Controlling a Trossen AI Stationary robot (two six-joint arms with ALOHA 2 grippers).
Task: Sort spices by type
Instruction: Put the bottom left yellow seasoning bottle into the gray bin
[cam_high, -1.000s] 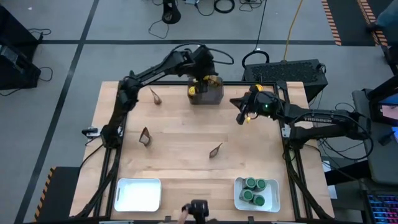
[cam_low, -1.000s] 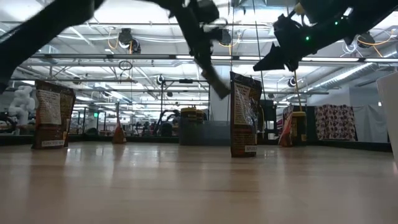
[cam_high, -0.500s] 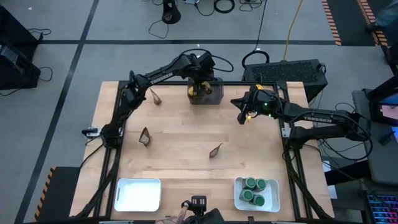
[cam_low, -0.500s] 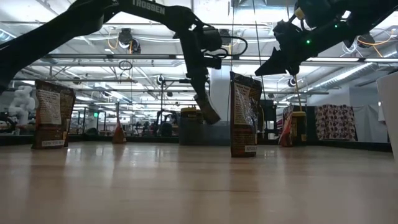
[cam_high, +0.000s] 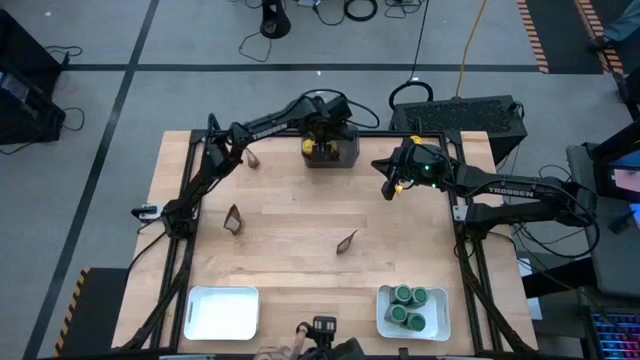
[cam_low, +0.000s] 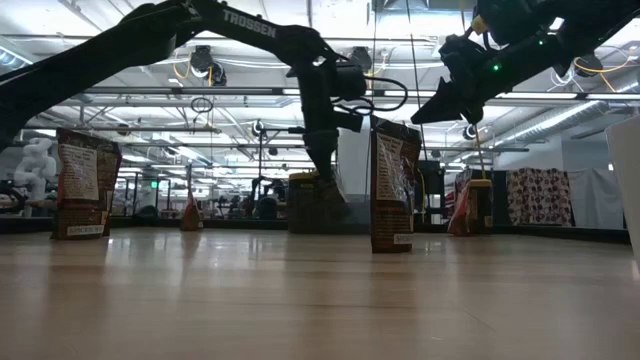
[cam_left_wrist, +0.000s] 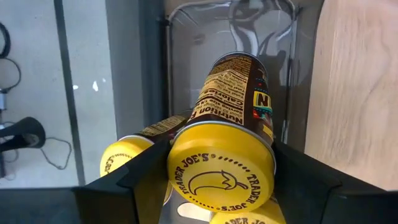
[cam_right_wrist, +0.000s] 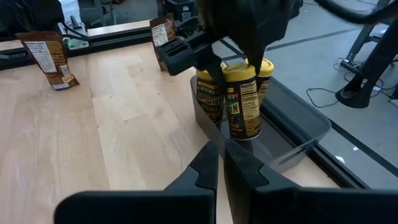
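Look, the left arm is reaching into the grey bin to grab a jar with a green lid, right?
Not quite. The lid is yellow, not green. The left wrist view shows the left gripper closed around a yellow-lidded jar in the grey bin. The green-lidded jars sit in a white tray at the table's near edge, seen in the high view.

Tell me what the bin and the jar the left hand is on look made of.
The bin looks like smoky, glossy clear plastic: the floor shows through its walls. The jar has a glossy yellow lid, likely plastic, and a printed brown label; the body beneath is hidden. The left hand closes around it.
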